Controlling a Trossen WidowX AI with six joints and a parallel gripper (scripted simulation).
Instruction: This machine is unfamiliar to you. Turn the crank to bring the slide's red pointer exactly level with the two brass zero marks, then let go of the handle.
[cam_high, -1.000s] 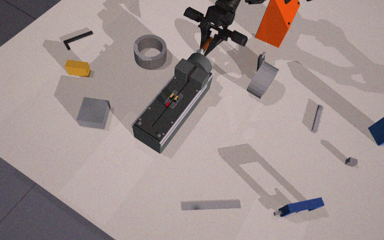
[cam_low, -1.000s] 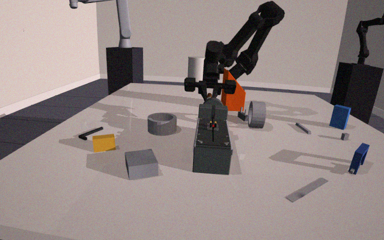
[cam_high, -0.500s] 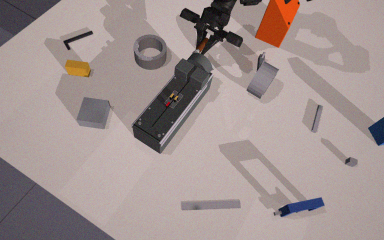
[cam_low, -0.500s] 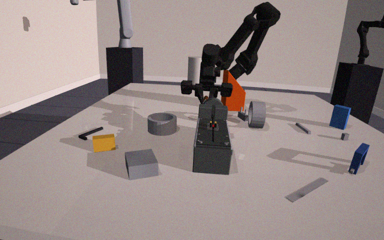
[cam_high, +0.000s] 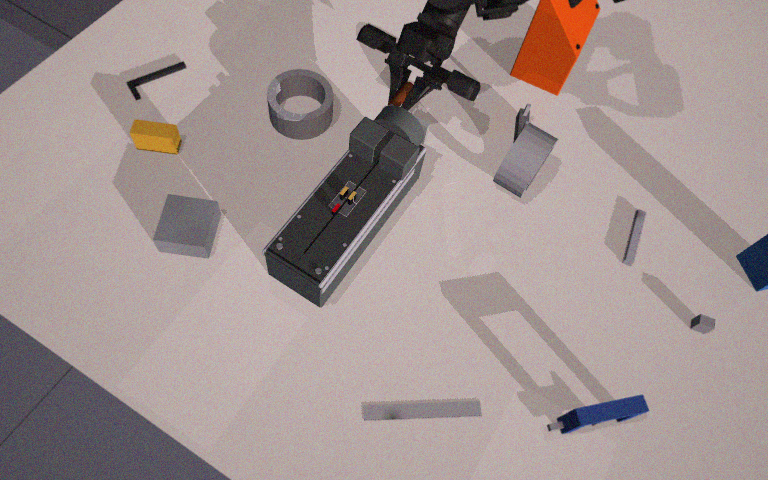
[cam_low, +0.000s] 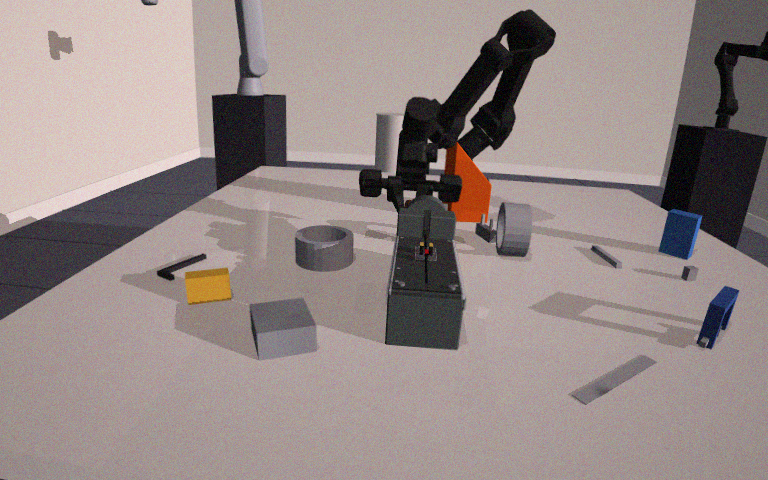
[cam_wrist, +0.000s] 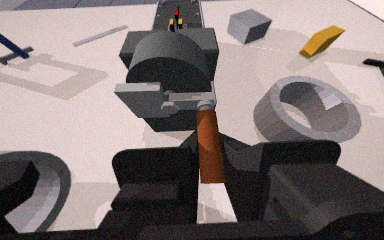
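Note:
The dark grey machine (cam_high: 294, 278) (cam_low: 423, 319) (cam_wrist: 172, 52) has a slotted top and a round drum at its crank end. The slide's red pointer (cam_high: 336, 208) (cam_low: 426, 251) (cam_wrist: 176, 13) stands off the two brass zero marks (cam_high: 352, 197) (cam_wrist: 180, 22), on the side away from the crank; it is not level with them. My gripper (cam_high: 400, 97) is shut on the brown crank handle (cam_wrist: 211, 150), which sticks out toward the wrist camera. In the wrist view the crank arm (cam_wrist: 192, 98) reaches sideways, with the handle at its right end. The machine hides the fingertips in the exterior view.
A grey ring (cam_high: 300, 127) (cam_low: 323, 254) (cam_wrist: 307, 110) lies beside the crank end. Another ring (cam_high: 526, 158) (cam_low: 514, 229) stands on edge on the other side, near an orange block (cam_high: 549, 56) (cam_low: 468, 192). A grey block (cam_high: 186, 223) and a yellow block (cam_high: 154, 136) lie farther off.

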